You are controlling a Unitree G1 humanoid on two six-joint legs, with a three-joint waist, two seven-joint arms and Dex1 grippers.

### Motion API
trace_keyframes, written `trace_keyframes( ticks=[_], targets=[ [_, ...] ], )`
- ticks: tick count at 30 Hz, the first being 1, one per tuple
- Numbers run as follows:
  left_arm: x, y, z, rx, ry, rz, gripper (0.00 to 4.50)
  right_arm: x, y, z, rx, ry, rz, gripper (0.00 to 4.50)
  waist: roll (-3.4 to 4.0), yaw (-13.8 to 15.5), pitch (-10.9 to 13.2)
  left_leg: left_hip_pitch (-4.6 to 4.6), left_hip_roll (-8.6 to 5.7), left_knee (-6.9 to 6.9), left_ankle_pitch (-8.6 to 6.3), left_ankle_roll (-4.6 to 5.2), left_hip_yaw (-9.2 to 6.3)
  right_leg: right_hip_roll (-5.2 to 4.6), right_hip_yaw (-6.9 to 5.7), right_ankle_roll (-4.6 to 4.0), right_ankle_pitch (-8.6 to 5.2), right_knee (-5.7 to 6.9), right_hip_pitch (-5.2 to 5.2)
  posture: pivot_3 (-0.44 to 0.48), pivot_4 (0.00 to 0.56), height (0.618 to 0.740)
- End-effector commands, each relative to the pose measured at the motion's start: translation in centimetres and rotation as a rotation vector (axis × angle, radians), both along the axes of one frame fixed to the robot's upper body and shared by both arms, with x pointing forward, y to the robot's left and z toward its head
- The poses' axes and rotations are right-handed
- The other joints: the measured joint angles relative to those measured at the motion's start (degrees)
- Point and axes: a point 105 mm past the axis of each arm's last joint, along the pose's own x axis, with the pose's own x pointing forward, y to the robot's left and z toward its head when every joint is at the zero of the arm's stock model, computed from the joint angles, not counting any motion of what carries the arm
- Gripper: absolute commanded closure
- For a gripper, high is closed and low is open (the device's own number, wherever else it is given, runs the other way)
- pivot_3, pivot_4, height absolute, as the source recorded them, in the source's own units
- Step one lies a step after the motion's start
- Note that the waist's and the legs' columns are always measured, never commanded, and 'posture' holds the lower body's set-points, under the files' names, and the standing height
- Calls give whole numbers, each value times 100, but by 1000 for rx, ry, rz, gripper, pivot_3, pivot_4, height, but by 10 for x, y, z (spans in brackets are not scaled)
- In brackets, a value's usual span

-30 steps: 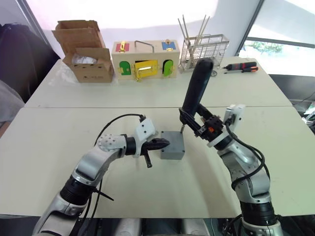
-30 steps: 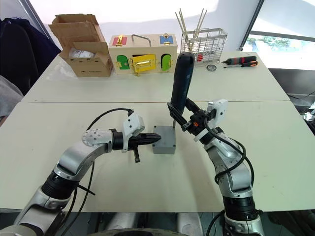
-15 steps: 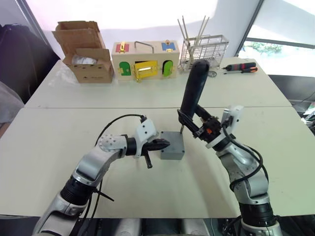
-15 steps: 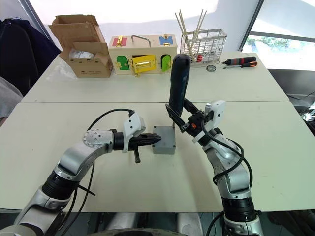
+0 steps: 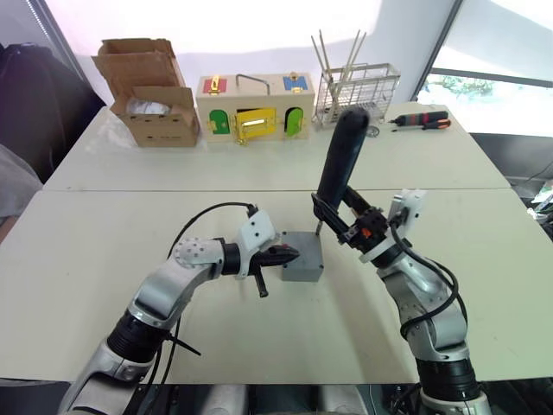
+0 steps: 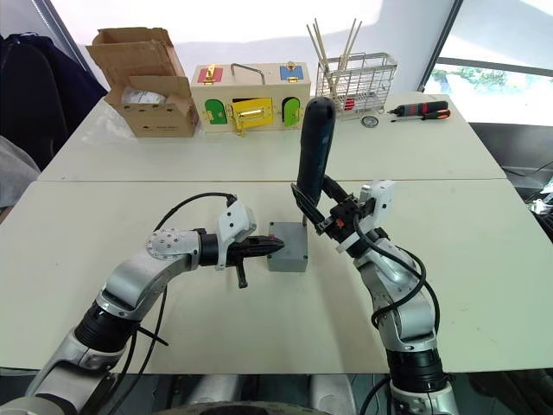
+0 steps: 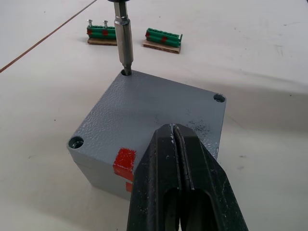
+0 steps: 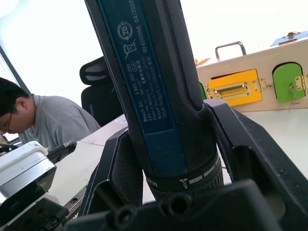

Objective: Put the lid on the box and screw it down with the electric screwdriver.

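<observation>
Two grippers work at centre frame: the right gripper (image 5: 346,226) clamps the electric screwdriver (image 5: 339,157) nearly upright, its bit (image 7: 124,45) seated in a corner screw hole of the lid (image 7: 149,120). The lid sits on the box (image 5: 301,257). The left gripper (image 7: 178,144), jaws closed and empty, reaches over the lid's left edge.

On the tabletop (image 5: 104,259): 1 grey box (image 7: 101,166) with 1 lid (image 7: 149,120) on it, 3 corner screw holes visible in the lid. 1 electric screwdriver (image 5: 340,160). 2 green terminal blocks (image 7: 163,38). 1 cardboard carton (image 5: 149,91), 1 wooden box with coloured doors (image 5: 252,105), 1 wire rack (image 5: 359,91), 2 hand screwdrivers, one red-and-black, one orange-and-black. 2 grippers: left gripper (image 5: 287,254), right gripper (image 5: 337,218). 1 person (image 8: 29,115).
</observation>
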Motion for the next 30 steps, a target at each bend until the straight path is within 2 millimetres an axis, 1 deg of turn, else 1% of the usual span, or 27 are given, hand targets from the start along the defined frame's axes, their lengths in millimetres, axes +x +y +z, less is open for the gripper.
trace_keyframes(
  ticks=[1,5,13,18,21,24,28,30],
  targets=[
    [-3,0,-12,26,38,3,4500,-4,11,-69,-69,264,37,2627,-2,0,-9,0,0,-1,0,0,0,0,0,0,0,0,0,0,150,730],
    [-3,1,-12,30,35,4,4500,-6,17,-74,-103,267,60,2627,-3,-4,-22,2,1,-4,0,0,-1,0,0,-1,-5,0,-1,0,150,730],
    [-2,1,-14,33,36,9,4500,-6,12,-80,-93,294,37,2627,-4,-4,-26,4,2,-7,-1,0,-1,0,0,-3,-9,-1,0,0,150,730],
    [-2,1,-15,36,37,11,4500,-5,11,-80,-85,294,32,2627,-3,-2,-27,4,2,-7,-2,0,-2,-1,0,-4,-10,-2,0,0,150,730],
    [-1,2,-15,38,35,13,4500,-3,10,-67,-45,252,21,2627,-3,-1,-27,4,2,-7,-2,0,-3,-1,-1,-4,-10,-3,1,0,150,730],
    [0,2,-15,39,32,14,4500,-3,7,-53,-40,197,13,2627,-1,0,-25,4,2,-8,-2,0,-3,-1,0,-4,-10,-5,1,0,150,730],
    [1,1,-15,37,29,15,4500,-1,6,-24,-19,110,0,2627,12,4,-15,0,2,-7,-2,0,-3,-2,-1,-4,-10,-6,-1,0,150,730],
    [1,1,-15,36,28,13,4500,-2,8,-16,-13,91,6,2627,19,5,-5,-5,2,-7,-2,0,-3,-3,0,-4,-10,-6,-5,0,150,730]
  ],
)
